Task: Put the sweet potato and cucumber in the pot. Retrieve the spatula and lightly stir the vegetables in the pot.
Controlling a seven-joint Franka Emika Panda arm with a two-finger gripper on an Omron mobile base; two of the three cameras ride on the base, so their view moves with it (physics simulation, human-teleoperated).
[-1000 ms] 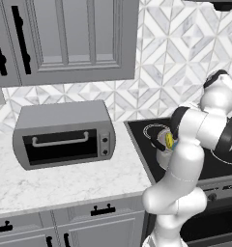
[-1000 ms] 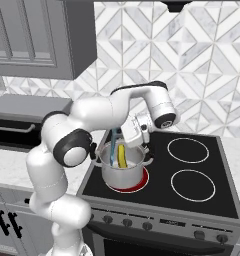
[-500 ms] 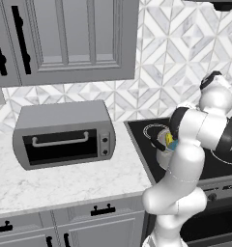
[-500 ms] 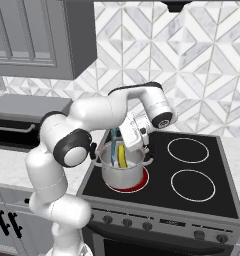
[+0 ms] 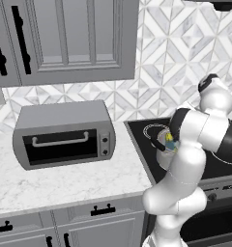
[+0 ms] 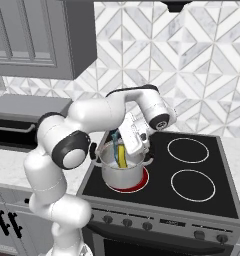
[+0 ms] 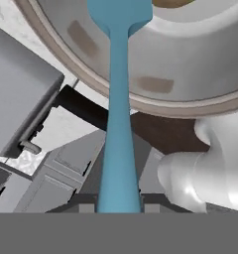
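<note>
The steel pot (image 6: 123,174) stands on the front left burner over a red ring. The yellow-green cucumber (image 6: 122,156) leans upright inside it and also shows past my arm (image 5: 169,139). My gripper (image 6: 128,140) hangs tilted over the pot's rim, shut on the handle of the teal spatula (image 6: 114,137), whose head reaches down into the pot. In the hand view the spatula (image 7: 118,124) runs from my gripper (image 7: 119,201) across the pot rim (image 7: 155,105) to the inside. A brown sliver at the top edge may be the sweet potato (image 7: 173,2).
A grey toaster oven (image 5: 65,135) sits on the marble counter (image 5: 65,185) left of the black stovetop (image 6: 217,200). Two free burners (image 6: 188,150) lie to the pot's right. Wall cabinets (image 5: 65,38) hang above, and drawers run below the counter.
My hand has shifted a little left and down over the pot, taking the spatula's head deeper inside. The pot and cucumber stay put.
</note>
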